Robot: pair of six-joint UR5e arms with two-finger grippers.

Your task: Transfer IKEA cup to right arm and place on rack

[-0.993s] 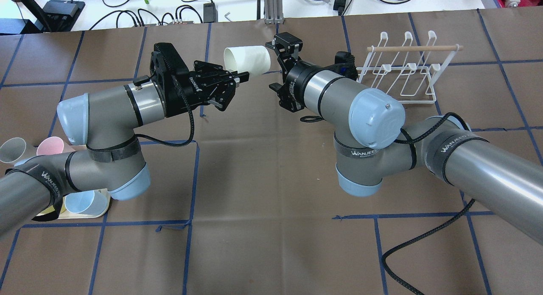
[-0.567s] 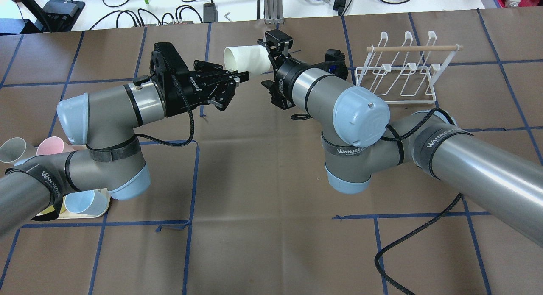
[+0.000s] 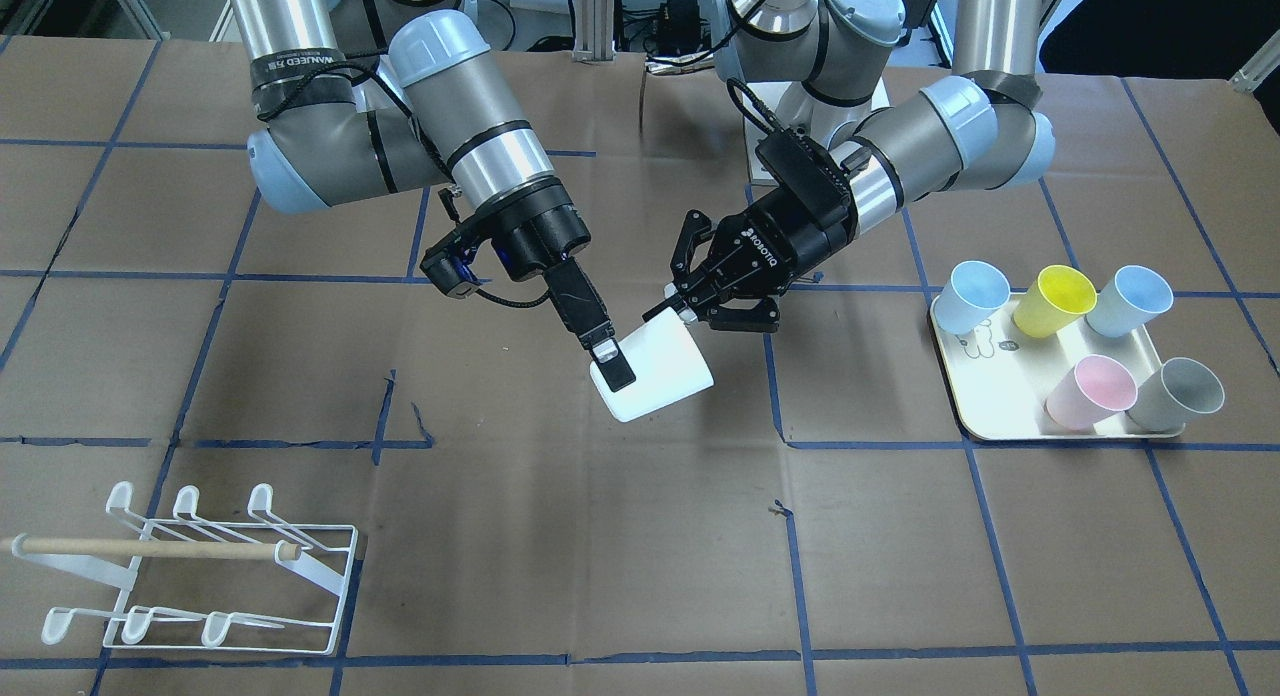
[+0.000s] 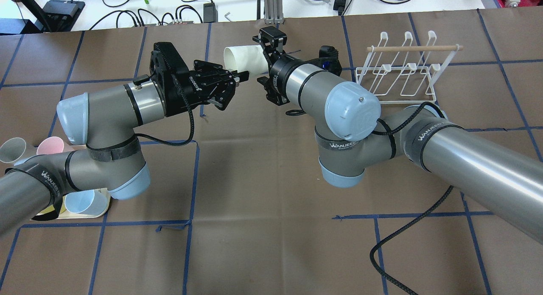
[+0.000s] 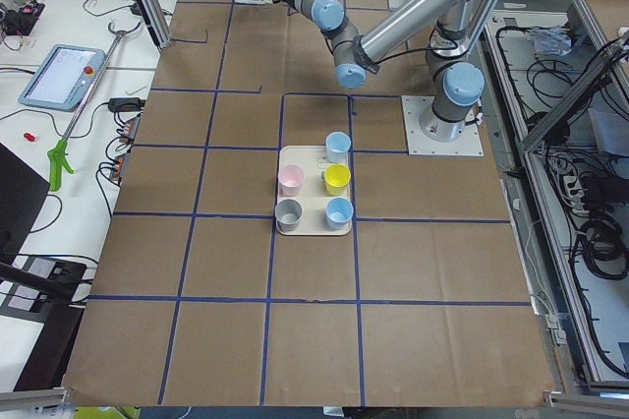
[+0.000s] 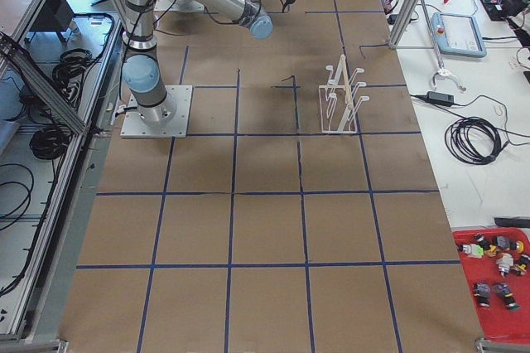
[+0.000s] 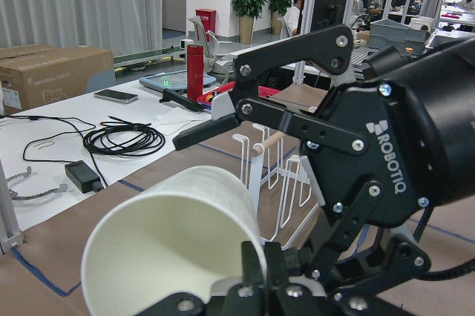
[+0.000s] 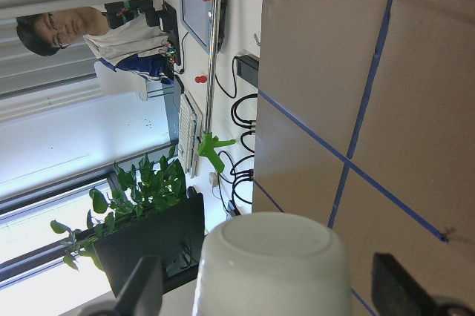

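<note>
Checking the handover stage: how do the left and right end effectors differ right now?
The left end effector is shut on the open rim of the white cup, one finger inside. The right end effector is open, straddling the cup's closed base with gaps on both sides. So the left one carries the cup and the right one does not yet. Both are black two-finger units at the cup.

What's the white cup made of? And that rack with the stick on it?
The cup looks like smooth matte plastic: even white, thin rim, though it could be paper. The rack looks like white-coated metal wire, thin and bent, with rounded tips. Its stick looks like bare pale wood.
</note>
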